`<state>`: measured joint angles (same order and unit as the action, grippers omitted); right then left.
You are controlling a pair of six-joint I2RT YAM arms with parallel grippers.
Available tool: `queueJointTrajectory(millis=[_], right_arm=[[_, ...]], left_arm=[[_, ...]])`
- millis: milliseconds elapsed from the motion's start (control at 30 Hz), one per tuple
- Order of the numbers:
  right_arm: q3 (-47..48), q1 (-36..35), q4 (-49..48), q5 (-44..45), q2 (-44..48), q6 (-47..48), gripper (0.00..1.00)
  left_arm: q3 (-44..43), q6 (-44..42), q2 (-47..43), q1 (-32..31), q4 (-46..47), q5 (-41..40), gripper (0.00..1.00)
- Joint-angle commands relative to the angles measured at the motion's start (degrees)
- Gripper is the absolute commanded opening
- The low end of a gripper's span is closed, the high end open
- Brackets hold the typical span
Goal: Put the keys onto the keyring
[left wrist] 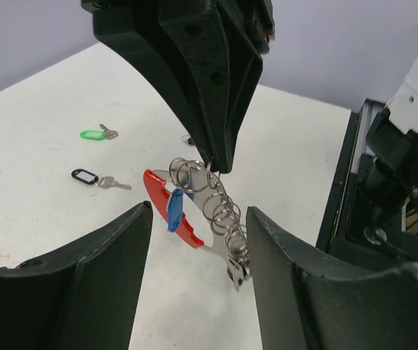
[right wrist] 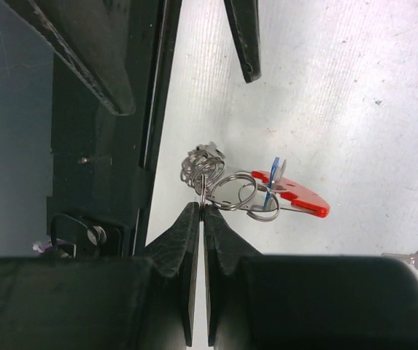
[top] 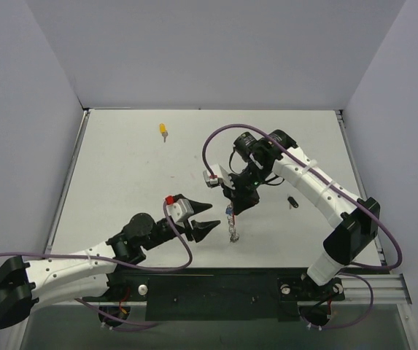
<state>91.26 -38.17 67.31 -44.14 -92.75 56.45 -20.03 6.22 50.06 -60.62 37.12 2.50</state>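
The keyring (left wrist: 166,206), a red loop with a chain of silver split rings, hangs well above the table, and a blue-headed key (left wrist: 174,211) sits on it. My right gripper (right wrist: 203,206) is shut on one of the keyring's silver rings (right wrist: 206,191) and holds it up from above. The left gripper (left wrist: 198,244) is open, its two fingers still short of the lower rings and not touching them. Loose on the table lie a green key (left wrist: 92,134), a key with a black-outlined tag (left wrist: 84,176) and a yellow key (top: 163,130).
The two grippers meet near the front middle of the table (top: 121,168), close to the black base rail (top: 216,288). A black key (top: 292,201) lies beside the right arm (top: 318,189). Purple cables loop off both arms.
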Motion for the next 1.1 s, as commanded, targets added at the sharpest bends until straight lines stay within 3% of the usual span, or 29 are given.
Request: queueJointTrajectory(millis=[0, 233, 400, 700, 1067], right_arm=[[2.3, -0.9, 5.4, 2.4, -1.0, 1.8, 0.0], [2.4, -1.4, 5.8, 2.0, -1.2, 2.2, 0.0], [2.3, -1.4, 6.0, 1.6, -1.4, 2.5, 0.0], [2.5, -1.4, 6.4, 1.0, -1.6, 2.7, 0.0], [2.6, -1.3, 6.6, 0.5, -2.0, 2.9, 0.0]], left_arm=[[-3.9, -8.1, 1.1, 0.2, -7.3, 4.0, 0.64], [-6.6, -8.5, 9.5, 0.2, 0.1, 5.1, 0.63], [-7.0, -6.9, 12.8, 0.2, 5.7, 6.5, 0.52], [-6.4, -3.9, 12.9, 0.2, 8.7, 7.7, 0.39], [-6.3, -2.8, 13.7, 0.1, 10.2, 7.4, 0.36]])
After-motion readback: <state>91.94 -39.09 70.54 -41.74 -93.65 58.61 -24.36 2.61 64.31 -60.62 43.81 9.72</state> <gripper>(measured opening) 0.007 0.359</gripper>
